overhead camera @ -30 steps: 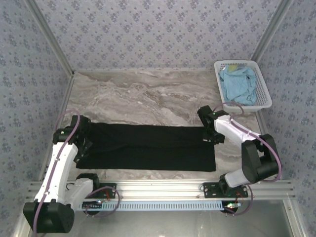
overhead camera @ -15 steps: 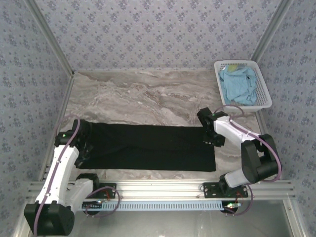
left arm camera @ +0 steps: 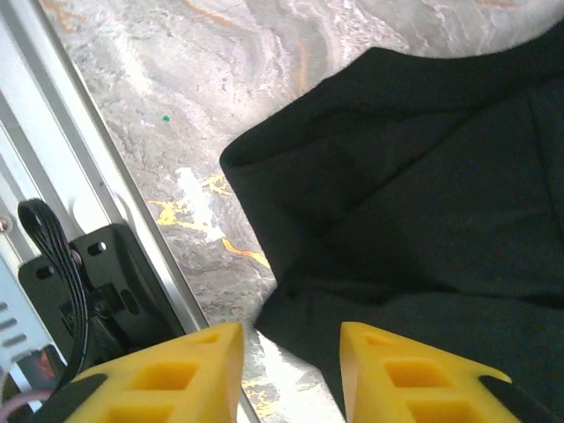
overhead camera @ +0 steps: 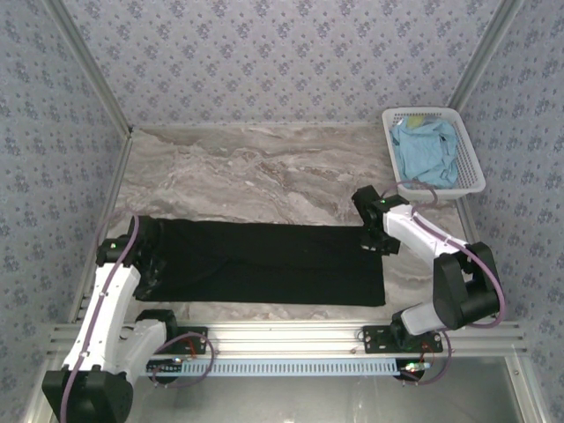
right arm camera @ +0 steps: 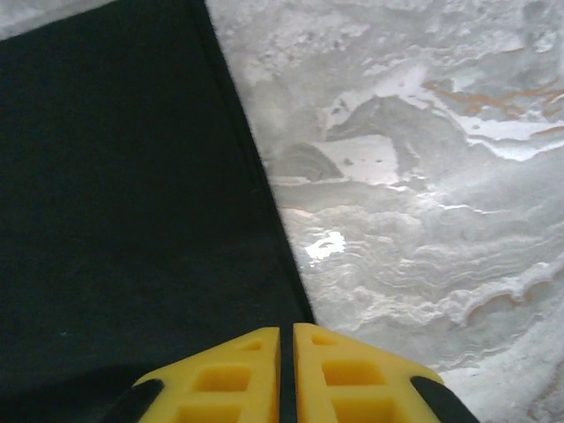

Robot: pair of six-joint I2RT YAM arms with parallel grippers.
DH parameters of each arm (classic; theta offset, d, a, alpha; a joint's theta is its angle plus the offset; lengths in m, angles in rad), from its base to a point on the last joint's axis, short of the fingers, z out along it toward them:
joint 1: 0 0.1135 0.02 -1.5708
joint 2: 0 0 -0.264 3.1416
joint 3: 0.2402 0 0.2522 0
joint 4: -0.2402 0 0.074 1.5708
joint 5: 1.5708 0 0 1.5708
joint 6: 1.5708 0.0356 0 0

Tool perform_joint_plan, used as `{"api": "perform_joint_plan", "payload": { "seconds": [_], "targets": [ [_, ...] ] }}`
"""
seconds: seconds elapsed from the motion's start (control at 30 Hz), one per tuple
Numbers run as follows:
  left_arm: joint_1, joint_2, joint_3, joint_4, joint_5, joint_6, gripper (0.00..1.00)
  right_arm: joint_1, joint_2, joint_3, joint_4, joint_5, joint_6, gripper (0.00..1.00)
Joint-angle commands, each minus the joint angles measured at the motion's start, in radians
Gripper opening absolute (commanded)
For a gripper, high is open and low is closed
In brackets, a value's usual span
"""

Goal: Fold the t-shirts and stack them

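Nearest me, the black t-shirt (overhead camera: 264,260) lies flat on the tabletop (overhead camera: 247,167) as a long band running left to right. I judge its lengthwise fold done (no print shows, just plain black), with the cross folds into a compact packet left to do. Further off, at the far right corner, the light blue t-shirt (overhead camera: 425,152) sits crumpled in the white basket (overhead camera: 471,181). Nothing is stacked yet, so I'd say I'm well under halfway.

My left arm (overhead camera: 106,304) reaches forward along the left edge. The left jaws are released, their fingers (left arm camera: 176,374) spread low above the band's left end. My right arm (overhead camera: 423,233) bends inward to the band's far right corner, right jaws clenched together at the hem. Whether any fabric is pinched between them I cannot tell.
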Motion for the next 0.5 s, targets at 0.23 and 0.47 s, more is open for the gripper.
{"api": "perform_joint_plan", "payload": {
  "seconds": [0.23,0.47],
  "targets": [
    [0.177,0.259,0.184,0.349,0.209,0.241,0.49,-0.006,0.022,0.034,0.137,-0.162,-0.076,0.11],
    [0.334,0.611,0.265,0.606,0.475,0.391,0.42,-0.064,0.156,0.084,0.19,-0.226,-0.116,0.16]
  ]
}}
